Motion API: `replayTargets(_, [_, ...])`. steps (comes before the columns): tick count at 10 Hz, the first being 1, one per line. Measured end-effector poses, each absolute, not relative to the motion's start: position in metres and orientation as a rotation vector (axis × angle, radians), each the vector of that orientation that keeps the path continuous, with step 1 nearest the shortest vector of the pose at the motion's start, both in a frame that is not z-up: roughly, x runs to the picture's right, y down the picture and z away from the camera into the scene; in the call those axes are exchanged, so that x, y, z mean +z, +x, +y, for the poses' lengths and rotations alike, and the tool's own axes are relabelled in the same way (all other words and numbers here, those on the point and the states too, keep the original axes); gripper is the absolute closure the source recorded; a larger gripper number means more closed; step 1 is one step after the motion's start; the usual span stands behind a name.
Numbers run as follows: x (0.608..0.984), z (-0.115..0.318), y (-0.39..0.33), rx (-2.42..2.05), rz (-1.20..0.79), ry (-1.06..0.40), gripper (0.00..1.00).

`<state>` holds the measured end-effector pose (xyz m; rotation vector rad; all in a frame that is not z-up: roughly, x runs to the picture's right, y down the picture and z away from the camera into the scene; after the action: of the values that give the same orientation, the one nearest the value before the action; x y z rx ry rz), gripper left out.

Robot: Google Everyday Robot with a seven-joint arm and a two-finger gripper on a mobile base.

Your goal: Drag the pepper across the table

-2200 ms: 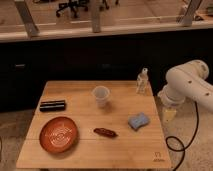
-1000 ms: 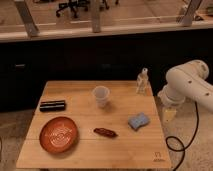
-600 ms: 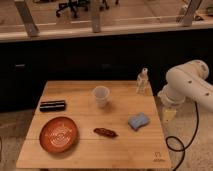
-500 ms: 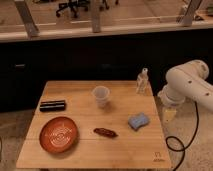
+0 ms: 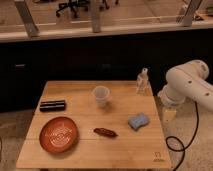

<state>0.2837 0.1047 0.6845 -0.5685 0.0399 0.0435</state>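
Note:
The pepper is a small dark red-brown piece lying flat on the light wooden table, near the front middle, between the plate and the sponge. My white arm is folded off the table's right side. My gripper hangs below it, just past the right table edge, well right of the pepper and apart from it. It holds nothing that I can see.
An orange-brown plate sits front left. A black bar lies at the left. A white cup stands mid-table. A blue sponge lies right of the pepper. A clear bottle stands back right. A black cable hangs by the right edge.

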Motion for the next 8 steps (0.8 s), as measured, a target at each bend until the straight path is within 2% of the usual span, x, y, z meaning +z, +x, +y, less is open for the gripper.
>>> replayTargets(3, [0.686,0.107,0.275,0.02,0.043,-0.576,0.2])
replayTargets(8, [0.694,0.113,0.207,-0.085,0.031,-0.606,0.2])
